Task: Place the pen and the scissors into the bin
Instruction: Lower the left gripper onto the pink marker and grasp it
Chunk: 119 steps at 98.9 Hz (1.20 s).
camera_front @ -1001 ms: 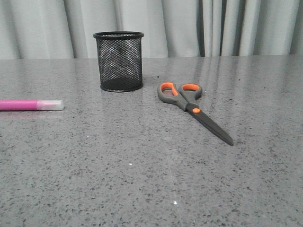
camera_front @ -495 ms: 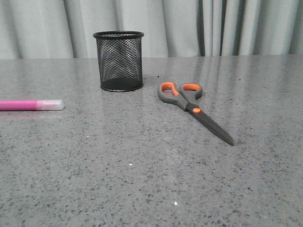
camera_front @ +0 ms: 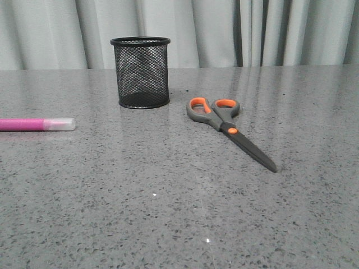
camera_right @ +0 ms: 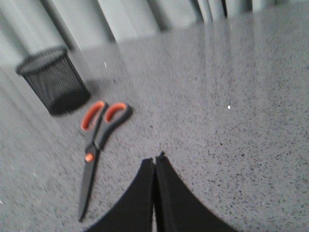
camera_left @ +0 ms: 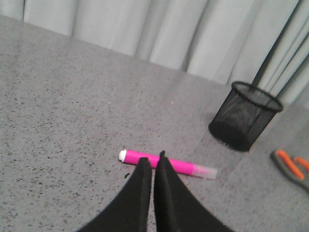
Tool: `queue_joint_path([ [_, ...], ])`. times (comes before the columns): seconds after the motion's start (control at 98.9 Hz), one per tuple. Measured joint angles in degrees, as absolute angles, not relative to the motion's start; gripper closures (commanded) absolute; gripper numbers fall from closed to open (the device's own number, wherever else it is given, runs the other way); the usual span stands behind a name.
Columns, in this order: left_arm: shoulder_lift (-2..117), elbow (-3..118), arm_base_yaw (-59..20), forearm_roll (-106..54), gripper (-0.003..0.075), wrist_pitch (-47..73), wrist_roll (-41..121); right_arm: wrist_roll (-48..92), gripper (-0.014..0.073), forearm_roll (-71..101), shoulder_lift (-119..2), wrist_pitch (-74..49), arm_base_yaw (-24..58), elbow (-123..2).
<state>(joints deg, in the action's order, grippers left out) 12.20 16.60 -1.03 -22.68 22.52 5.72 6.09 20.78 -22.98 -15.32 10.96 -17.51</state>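
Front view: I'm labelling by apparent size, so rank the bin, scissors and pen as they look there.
1. The scissors, longest span.
2. The bin; bulkier, so by area it may rival the scissors.
3. The pen, though the frame edge cuts it off, so its full length is unsure.
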Motion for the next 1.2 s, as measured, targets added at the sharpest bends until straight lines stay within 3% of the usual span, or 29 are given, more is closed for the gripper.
queue_joint_path([
  [0.293,32.5,31.1,-1.0,-16.9,0.0736,33.2,11.4,6.6,0.0619,17.0,-44.5,-25.7,11.0,-33.7],
  [0.394,37.6,33.5,-1.0,-18.6,0.0695,33.8,15.8,8.1,0.0468,16.9,-48.4,-27.3,11.0,-36.0],
  [0.485,42.0,35.5,-1.0,-21.1,0.0600,34.0,20.2,8.5,0.0272,16.9,-50.4,-27.6,11.0,-37.3],
  [0.556,45.4,37.2,-1.0,-23.1,0.0514,34.1,23.4,8.9,0.0188,16.8,-51.4,-27.6,11.0,-38.1],
  [0.697,52.7,40.5,-1.0,-26.8,0.0428,34.1,29.6,10.3,0.0200,16.8,-52.0,-27.6,11.0,-38.5],
  [0.95,68.3,49.0,-1.0,-30.6,0.0428,39.4,43.7,12.6,0.0202,16.8,-51.9,-27.6,11.0,-38.6],
  [1.203,84.1,59.7,-1.1,-30.8,0.0428,50.1,67.6,13.3,0.0202,16.8,-51.9,-27.5,11.0,-38.6],
])
